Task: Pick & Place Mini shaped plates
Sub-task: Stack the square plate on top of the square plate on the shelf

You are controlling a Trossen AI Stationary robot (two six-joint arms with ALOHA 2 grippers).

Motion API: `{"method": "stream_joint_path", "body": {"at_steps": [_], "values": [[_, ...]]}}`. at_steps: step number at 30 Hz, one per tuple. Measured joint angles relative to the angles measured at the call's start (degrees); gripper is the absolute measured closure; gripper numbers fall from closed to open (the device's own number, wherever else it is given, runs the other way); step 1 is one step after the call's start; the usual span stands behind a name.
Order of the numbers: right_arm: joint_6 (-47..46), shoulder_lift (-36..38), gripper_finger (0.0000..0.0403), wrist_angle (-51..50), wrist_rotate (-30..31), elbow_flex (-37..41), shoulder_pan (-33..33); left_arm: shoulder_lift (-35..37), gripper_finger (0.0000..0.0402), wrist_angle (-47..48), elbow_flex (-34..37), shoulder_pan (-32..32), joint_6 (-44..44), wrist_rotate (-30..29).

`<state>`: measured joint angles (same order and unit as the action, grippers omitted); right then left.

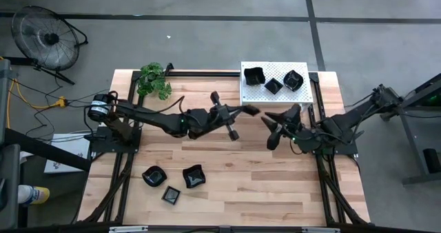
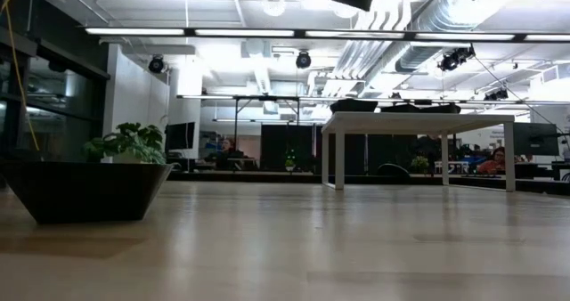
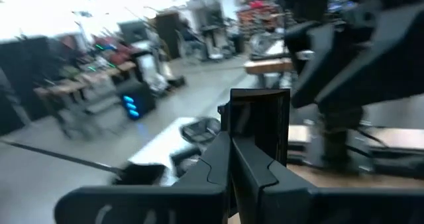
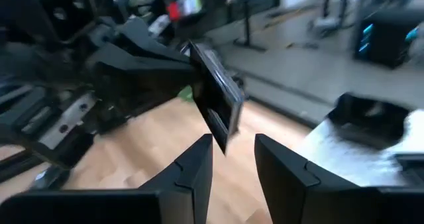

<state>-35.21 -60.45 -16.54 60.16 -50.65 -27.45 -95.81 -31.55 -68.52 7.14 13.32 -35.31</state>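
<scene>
My left gripper (image 1: 244, 111) reaches over the middle of the table, shut on one small square black plate (image 1: 253, 111). My right gripper (image 1: 269, 129) faces it from the right, open. In the right wrist view its fingertips (image 4: 233, 143) stand just below that plate (image 4: 213, 95); whether they touch it does not show. Three more black plates (image 1: 274, 81) sit on the white perforated rack (image 1: 255, 92). Another three lie flat on the wood near the front left (image 1: 172, 183); one of them (image 2: 85, 190) fills the left of the low view. My left gripper pinches the square plate by one edge (image 3: 255, 141) between its two fingers (image 3: 222, 164). The fingers reach level from the table's left. The plate stands on edge beyond the fingertips, lifted clear of the table.
A potted green plant (image 1: 154, 80) stands at the far left of the table. The rack takes up the far right corner. Bare wood (image 1: 275, 185) lies at the front right. A floor fan (image 1: 45, 36) stands off the table.
</scene>
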Motion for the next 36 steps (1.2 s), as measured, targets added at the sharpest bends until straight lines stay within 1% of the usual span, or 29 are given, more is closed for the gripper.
{"method": "stream_joint_path", "body": {"at_steps": [3, 5, 7, 11, 16, 23, 32, 36], "values": [[2.9, 0.0, 0.0295, 0.5, 5.5, 0.0, -1.4, 0.0, 0.0401, -0.1, -2.2, 0.0, 4.6, -2.3], [5.5, 0.0, 0.0295, 1.2, 7.3, 0.0, -1.6, 0.0, 0.0401, 0.0, -3.3, 0.0, 7.2, -2.7], [8.7, 0.0, 0.0295, 2.2, 7.8, 0.0, -1.0, 0.0, 0.0401, 0.0, -4.2, 0.0, 10.1, -2.8], [14.0, 0.0, 0.0295, 6.3, 6.7, 0.0, 1.0, 0.0, 0.0401, -0.2, -5.1, 0.0, 14.9, -2.8], [17.3, -0.8, 0.0295, 10.8, 6.2, 0.0, 3.8, 0.0, 0.0401, -0.4, -5.1, 0.0, 17.2, -2.8], [17.4, -1.1, 0.0295, 13.2, 0.0, 0.0, 6.2, 0.0, 0.0401, -0.4, -5.1, 0.0, 19.9, -3.0], [17.3, -1.1, 0.0295, 14.6, -2.8, -0.1, 7.8, 0.0, 0.0401, -0.5, -5.1, 0.0, 19.9, -2.8], [17.3, -1.1, 0.0308, 14.6, -3.1, -0.1, 8.0, 0.0, 0.0401, -0.5, -5.1, 0.0, 19.9, -2.8]]}}
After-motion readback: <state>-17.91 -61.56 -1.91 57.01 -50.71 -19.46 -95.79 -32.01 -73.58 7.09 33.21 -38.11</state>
